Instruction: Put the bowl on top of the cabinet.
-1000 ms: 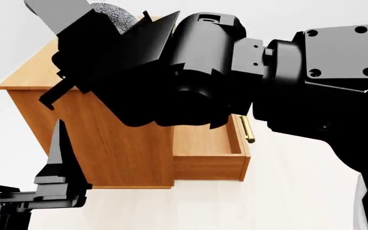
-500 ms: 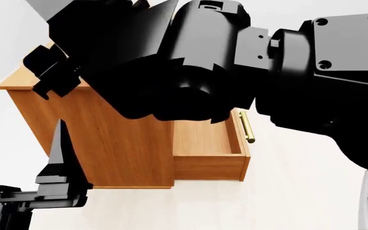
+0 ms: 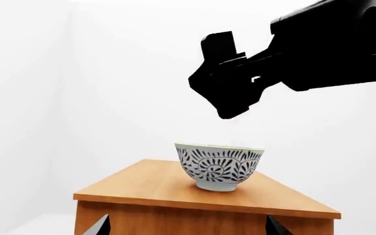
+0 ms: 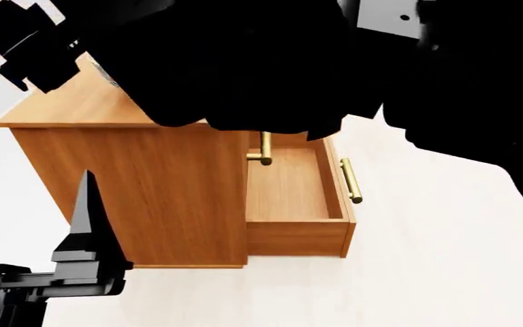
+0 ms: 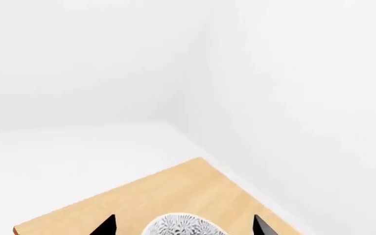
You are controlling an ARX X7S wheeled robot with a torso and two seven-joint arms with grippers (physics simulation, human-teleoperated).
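Note:
The bowl (image 3: 219, 166), white with a dark leaf pattern, stands upright on the flat top of the orange-brown cabinet (image 3: 155, 186). My right gripper (image 3: 230, 108) hangs a little above the bowl without touching it. In the right wrist view its fingertips (image 5: 106, 226) are spread wide, with the bowl (image 5: 180, 226) below and between them on the cabinet top (image 5: 142, 196). My left gripper (image 3: 186, 230) is open and empty, low in front of the cabinet's side. In the head view it (image 4: 30, 221) sits at the lower left, and the right arm (image 4: 289, 61) hides the bowl.
The cabinet (image 4: 152, 184) has its lower drawer (image 4: 293, 184) pulled out to the right, with a brass bar handle (image 4: 351, 180). Another brass handle (image 4: 264, 150) shows above it. White walls meet in a corner behind the cabinet. Pale floor surrounds it.
The right arm has risen toward the head camera and now blocks less of that view. The bowl it carried now stands free on the cabinet top. The left arm has not moved.

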